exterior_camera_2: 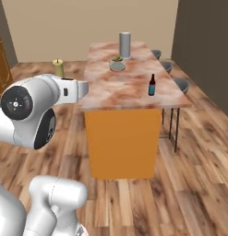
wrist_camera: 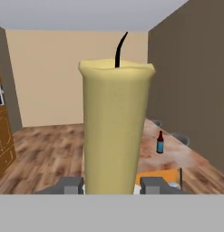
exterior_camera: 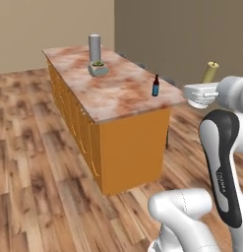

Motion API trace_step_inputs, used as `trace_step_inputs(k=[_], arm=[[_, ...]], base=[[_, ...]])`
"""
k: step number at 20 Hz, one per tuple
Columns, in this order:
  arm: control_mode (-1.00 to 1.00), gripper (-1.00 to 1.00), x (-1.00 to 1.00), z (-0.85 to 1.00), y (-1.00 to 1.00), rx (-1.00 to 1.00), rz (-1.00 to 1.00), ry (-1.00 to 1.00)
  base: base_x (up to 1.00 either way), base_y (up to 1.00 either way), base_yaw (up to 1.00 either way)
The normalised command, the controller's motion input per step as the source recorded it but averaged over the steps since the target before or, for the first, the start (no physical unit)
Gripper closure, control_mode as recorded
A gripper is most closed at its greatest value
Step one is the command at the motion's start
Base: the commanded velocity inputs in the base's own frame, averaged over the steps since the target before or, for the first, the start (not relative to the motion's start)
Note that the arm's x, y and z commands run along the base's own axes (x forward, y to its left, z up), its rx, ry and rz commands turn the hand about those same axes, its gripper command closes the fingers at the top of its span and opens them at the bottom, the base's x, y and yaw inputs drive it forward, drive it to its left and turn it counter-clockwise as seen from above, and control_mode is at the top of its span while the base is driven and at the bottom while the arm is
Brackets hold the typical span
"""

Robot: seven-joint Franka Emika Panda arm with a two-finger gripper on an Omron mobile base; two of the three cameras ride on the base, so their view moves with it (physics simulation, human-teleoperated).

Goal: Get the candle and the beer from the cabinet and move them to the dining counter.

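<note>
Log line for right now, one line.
gripper: shut on candle, carried upright | beer: standing on dining counter | candle: short of counter, not placed

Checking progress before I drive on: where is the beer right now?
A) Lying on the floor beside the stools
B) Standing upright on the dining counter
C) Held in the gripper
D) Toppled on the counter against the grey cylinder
B: the beer stands upright on the dining counter near its right edge, apart from the other items, while the gripper is shut on the candle.
</note>
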Motion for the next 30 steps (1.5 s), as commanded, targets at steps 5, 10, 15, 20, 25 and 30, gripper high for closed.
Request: trace_step_inputs(k=[5, 10, 15, 20, 25, 30], arm=[[1.0, 1.0, 0.0, 0.0, 0.0, 0.0, 0.0, 0.0], [1.0, 1.0, 0.0, 0.0, 0.0, 0.0, 0.0, 0.0], [1.0, 1.0, 0.0, 0.0, 0.0, 0.0, 0.0, 0.0], [1.0, 1.0, 0.0, 0.0, 0.0, 0.0, 0.0, 0.0], [1.0, 1.0, 0.0, 0.0, 0.0, 0.0, 0.0, 0.0], [1.0, 1.0, 0.0, 0.0, 0.0, 0.0, 0.0, 0.0]], base=[[0.53, -0.36, 0.22], [0.52, -0.38, 0.21], [0.48, -0.39, 0.19], [0.47, -0.39, 0.19], [0.49, -0.38, 0.15], [0.56, -0.28, 0.14]])
